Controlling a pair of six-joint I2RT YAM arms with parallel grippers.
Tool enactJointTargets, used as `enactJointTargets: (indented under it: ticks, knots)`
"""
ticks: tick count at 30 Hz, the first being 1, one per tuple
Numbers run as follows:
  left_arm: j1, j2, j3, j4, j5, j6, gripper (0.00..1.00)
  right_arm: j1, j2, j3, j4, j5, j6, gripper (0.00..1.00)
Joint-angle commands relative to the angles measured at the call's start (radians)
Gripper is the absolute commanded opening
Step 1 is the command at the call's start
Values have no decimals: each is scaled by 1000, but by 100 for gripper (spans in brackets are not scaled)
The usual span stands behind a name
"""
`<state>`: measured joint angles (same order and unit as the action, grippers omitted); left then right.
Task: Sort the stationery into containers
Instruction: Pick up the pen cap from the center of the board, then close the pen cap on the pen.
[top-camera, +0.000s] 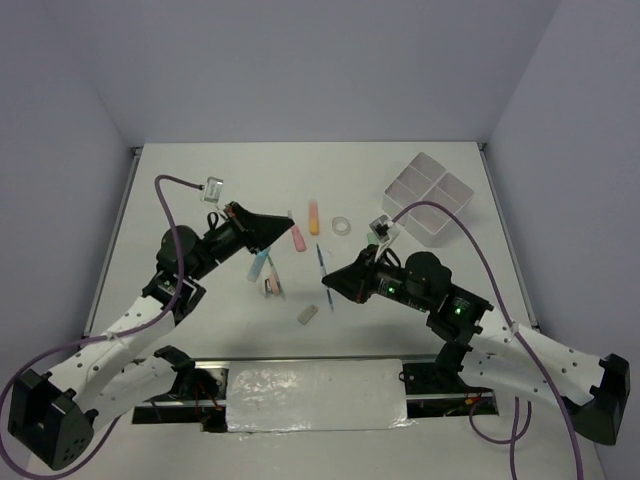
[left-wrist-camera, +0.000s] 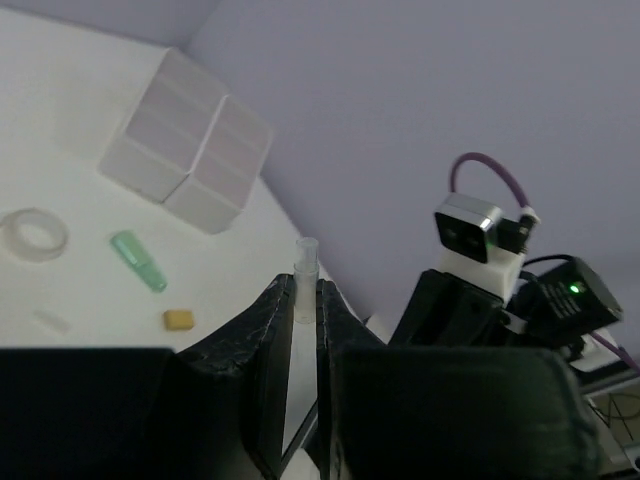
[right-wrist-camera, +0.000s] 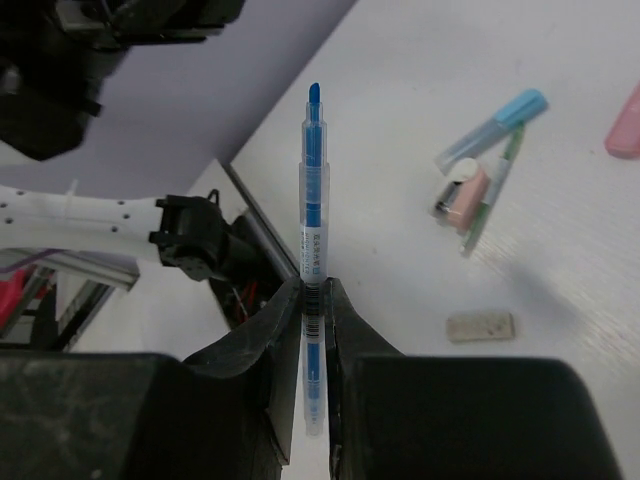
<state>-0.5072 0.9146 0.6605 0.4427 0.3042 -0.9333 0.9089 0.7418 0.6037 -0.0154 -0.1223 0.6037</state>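
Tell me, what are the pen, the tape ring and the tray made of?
The pen is probably plastic: a clear, glossy barrel with blue inside and printed lettering. The tape ring looks like shiny clear plastic film wound up; the table shows through it. The tray seems to be smooth white plastic with thin, slightly see-through walls, though that is less sure.

White perforated arms (top-camera: 112, 348), purple cables (top-camera: 432, 204)

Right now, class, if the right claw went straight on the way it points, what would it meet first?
Nothing lying on the table; the right claw is high up and points nearly level, so it would pass well above.
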Motion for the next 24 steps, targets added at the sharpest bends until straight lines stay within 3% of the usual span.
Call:
enactJointTargets:
  ticks: [1,6,13,24]
  knots:
    - [-11,-39,-74,338,78,-127,1,36,-1,-10,179,-11,28,0]
    - [-14,-80,-137,458,82,-179,0,116,60,24,213,41,15,0]
    - [-22,-100,-136,432,85,-179,1,194,100,83,181,118,-33,0]
    - [-30,-89,-145,429,101,-190,0,202,108,130,155,165,-67,0]
